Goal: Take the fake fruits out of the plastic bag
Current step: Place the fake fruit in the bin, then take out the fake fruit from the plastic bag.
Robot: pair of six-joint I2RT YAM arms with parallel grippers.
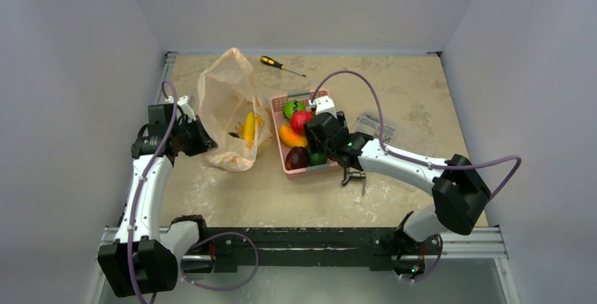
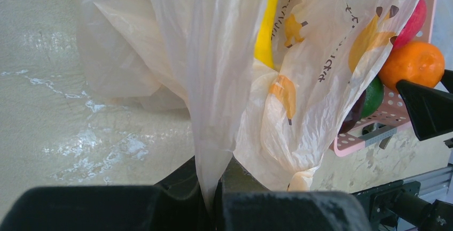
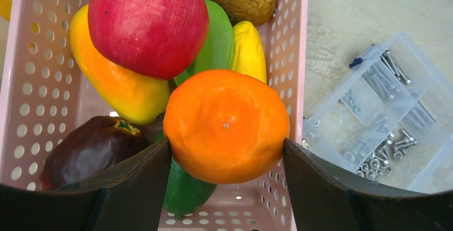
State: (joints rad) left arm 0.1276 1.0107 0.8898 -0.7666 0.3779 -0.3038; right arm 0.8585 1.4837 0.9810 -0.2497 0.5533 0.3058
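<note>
Your left tool (image 2: 213, 191) sits closest to its camera, clenched on a gathered fold of the plastic bag (image 2: 213, 81). Your right tool (image 3: 225, 153) grips the orange (image 3: 226, 125) by its sides above the pink basket (image 3: 297, 54). Walls close in the counter (image 1: 394, 93) on the left, far and right. The freest room for moving looks to be the bare strip on the near side, between the basket and the arm bases, and the left arm works close to the left wall. The bag stands left of the basket, just beside it. It is thin, limp, crinkly film that will likely slide and collapse, so hold it by a bunched fold as now, not by a single layer. From these views its mouth faces up. A clear screw box (image 3: 384, 108) lies right of the basket, so keep the right elbow's sweep off it. Of the fake fruits, one banana is inside the bag, showing yellow through its open mouth. The red apple (image 3: 148, 22) and the dark purple one (image 3: 91, 148) lie in the basket. All are probably light, hollow and glossy, so they may squirt out of flat fingers. Take round ones across the widest line and the banana across the narrow middle, with film kept out of the pinch. A screwdriver (image 1: 281, 65) lies at the far side, well apart from the work.
</note>
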